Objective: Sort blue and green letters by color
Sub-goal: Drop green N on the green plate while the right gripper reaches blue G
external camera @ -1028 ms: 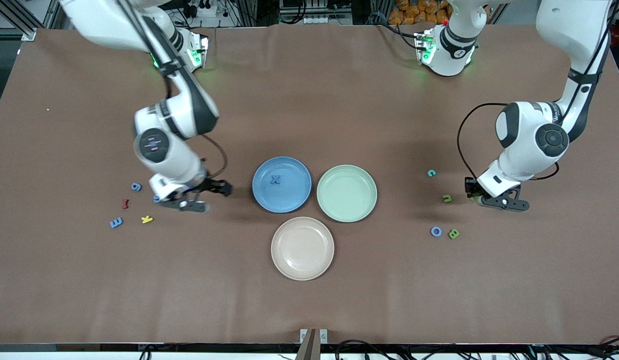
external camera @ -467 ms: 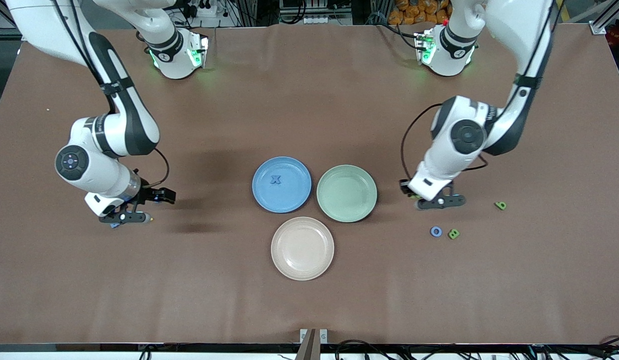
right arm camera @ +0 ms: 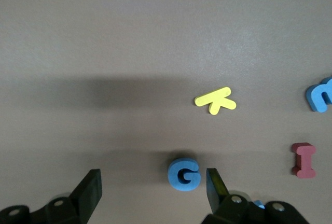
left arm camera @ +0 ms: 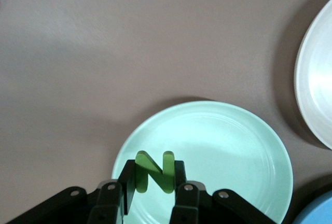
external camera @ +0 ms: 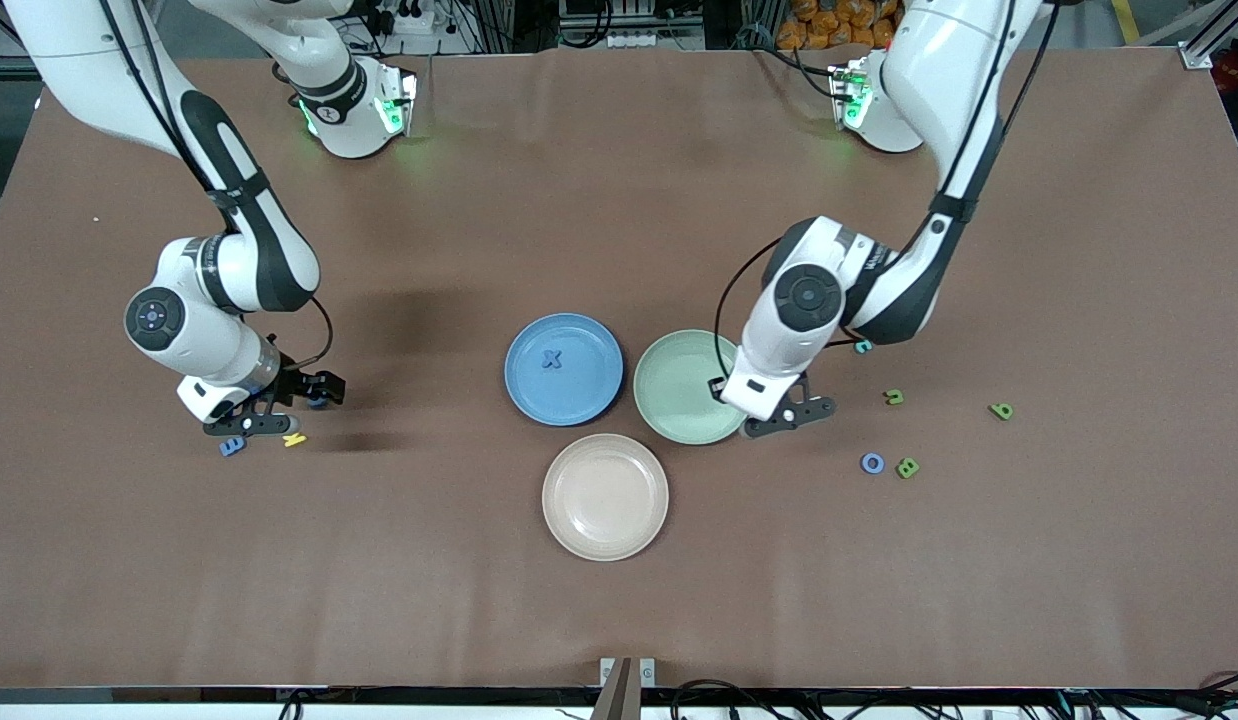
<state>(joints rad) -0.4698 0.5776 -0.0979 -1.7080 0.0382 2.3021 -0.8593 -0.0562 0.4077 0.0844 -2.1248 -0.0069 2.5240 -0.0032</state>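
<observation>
My left gripper (left arm camera: pixel 154 182) is shut on an olive green N (left arm camera: pixel 154 171) and holds it over the edge of the green plate (left arm camera: pixel 233 146). In the front view this gripper (external camera: pixel 779 418) is over the green plate's (external camera: pixel 679 360) rim. My right gripper (right arm camera: pixel 154 185) is open low over the table, with a light blue G (right arm camera: pixel 184 173) lying between its fingers, close to one finger. In the front view it (external camera: pixel 247 424) is over the loose letters at the right arm's end. A blue X (external camera: pixel 551 359) lies in the blue plate (external camera: pixel 579 405).
A beige plate (external camera: pixel 605 540) sits nearer the camera. By my right gripper lie a yellow K (right arm camera: pixel 215 100), a dark-red piece (right arm camera: pixel 303 159) and a blue E (external camera: pixel 232 445). At the left arm's end lie a green U (external camera: pixel 894 397), a green B (external camera: pixel 908 467), a blue ring (external camera: pixel 872 463) and another green letter (external camera: pixel 1001 410).
My left arm has carried the green N from its end of the table to over the green plate. My right arm has moved out over the loose letters and settled round the G.
</observation>
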